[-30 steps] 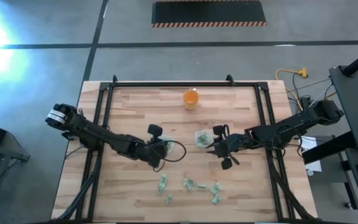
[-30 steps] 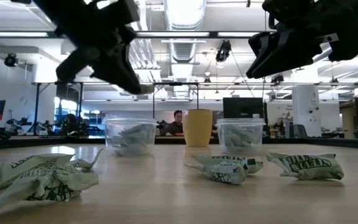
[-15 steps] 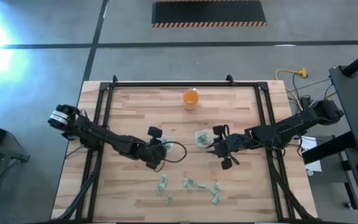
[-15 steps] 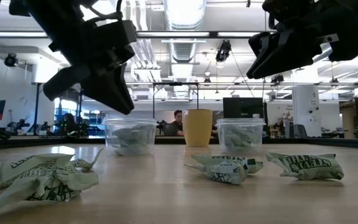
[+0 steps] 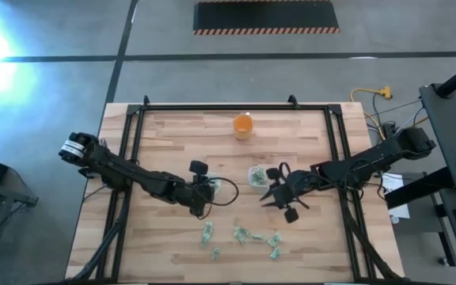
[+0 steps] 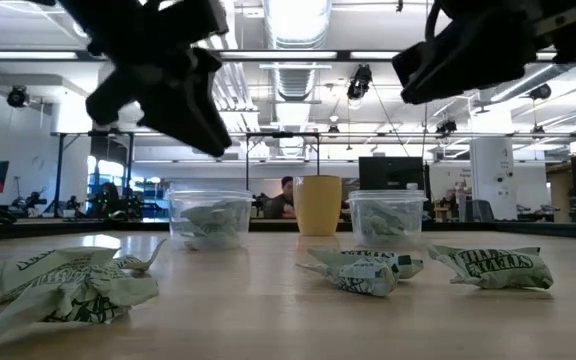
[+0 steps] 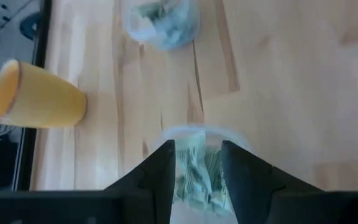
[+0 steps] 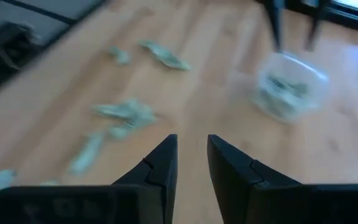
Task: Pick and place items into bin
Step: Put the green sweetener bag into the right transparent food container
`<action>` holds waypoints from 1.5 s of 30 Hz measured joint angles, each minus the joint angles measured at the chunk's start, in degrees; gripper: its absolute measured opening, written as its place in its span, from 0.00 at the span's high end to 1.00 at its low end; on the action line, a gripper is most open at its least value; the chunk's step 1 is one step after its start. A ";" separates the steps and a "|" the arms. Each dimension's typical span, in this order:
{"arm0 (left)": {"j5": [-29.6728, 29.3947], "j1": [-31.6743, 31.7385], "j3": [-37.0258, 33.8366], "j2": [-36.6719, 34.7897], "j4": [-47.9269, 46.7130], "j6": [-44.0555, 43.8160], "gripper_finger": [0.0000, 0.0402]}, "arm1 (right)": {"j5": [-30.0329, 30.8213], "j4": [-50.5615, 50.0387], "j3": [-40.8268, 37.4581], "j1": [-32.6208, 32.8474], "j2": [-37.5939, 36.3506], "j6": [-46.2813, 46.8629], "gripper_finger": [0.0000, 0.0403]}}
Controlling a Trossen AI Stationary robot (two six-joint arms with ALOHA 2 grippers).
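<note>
My left gripper (image 7: 196,163) hangs over the left tub (image 5: 222,188), fingers narrowly parted, nothing between them. That tub holds crumpled pale-green, dark-printed wrappers (image 7: 197,177). More wrappers (image 5: 241,235) lie loose on the table (image 5: 165,142), nearer the front edge than the tub. My right gripper (image 8: 191,155), fingers also narrowly parted and empty, hovers right of the tub, beside a second tub (image 5: 256,175).

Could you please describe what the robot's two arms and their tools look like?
Both arms are dark, slim and jointed. The left arm has a white band near its base, and a thin dark cable loops beside the left tool. The right tool ends in two black, wedge-shaped, tapering fingers, like the left tool's.
</note>
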 joint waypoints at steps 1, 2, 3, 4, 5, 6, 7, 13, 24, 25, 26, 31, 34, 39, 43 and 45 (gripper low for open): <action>0.02 -0.26 0.06 -0.62 -0.02 -0.13 0.72 | -1.60 1.32 0.00 0.14 0.74 0.37 0.80; -0.02 -0.52 0.24 -1.07 -0.33 -0.45 0.72 | -2.89 1.94 0.00 0.36 1.41 0.96 0.80; -0.07 -0.70 0.49 -1.41 -0.26 -0.97 0.72 | -3.71 2.26 0.00 0.67 2.21 1.86 0.80; -0.02 -0.93 0.56 -1.81 0.02 -1.42 0.72 | -3.97 3.07 0.00 1.08 3.19 2.86 0.80; 0.00 -1.21 0.50 -2.42 -0.23 -1.56 0.72 | -4.15 4.02 0.00 1.65 4.28 3.91 0.80; -0.03 -1.43 0.38 -2.98 -0.47 -1.86 0.72 | -4.17 4.34 0.00 2.31 5.22 4.92 0.80; -0.08 -1.47 0.37 -3.35 -0.25 -2.46 0.72 | -4.19 4.32 0.00 3.01 6.10 5.89 0.80; -0.02 -1.96 -0.43 -4.94 -0.68 -6.05 0.72 | -4.20 4.70 2.80 8.18 11.04 10.70 0.81; -0.29 -2.16 -0.66 -4.91 -2.03 -7.45 0.72 | -1.36 3.20 9.63 14.52 22.24 16.57 0.82; -0.31 -2.16 -0.66 -4.90 -2.04 -7.45 0.72 | -0.36 3.32 10.24 14.59 23.23 17.05 0.83; -0.31 -2.18 -0.66 -4.88 -2.10 -7.45 0.72 | 0.87 3.52 10.59 14.79 23.97 17.69 0.82; -0.33 -2.18 -0.66 -4.87 -2.11 -7.51 0.72 | 6.50 0.83 11.44 15.13 25.28 20.87 0.78; -0.31 -2.27 -0.75 -4.84 -2.13 -7.52 0.72 | 7.02 0.87 11.43 15.15 25.28 22.79 0.73; -0.33 -2.27 -0.79 -4.84 -2.08 -7.52 0.72 | 7.02 1.03 11.43 15.15 25.27 23.88 0.65; -0.33 -2.25 -0.79 -4.86 -2.07 -7.50 0.72 | 7.02 1.14 11.43 15.17 26.03 23.86 0.60; -0.33 -2.25 -0.79 -4.84 -2.05 -7.50 0.72 | 7.00 1.28 11.43 15.17 27.10 23.88 0.59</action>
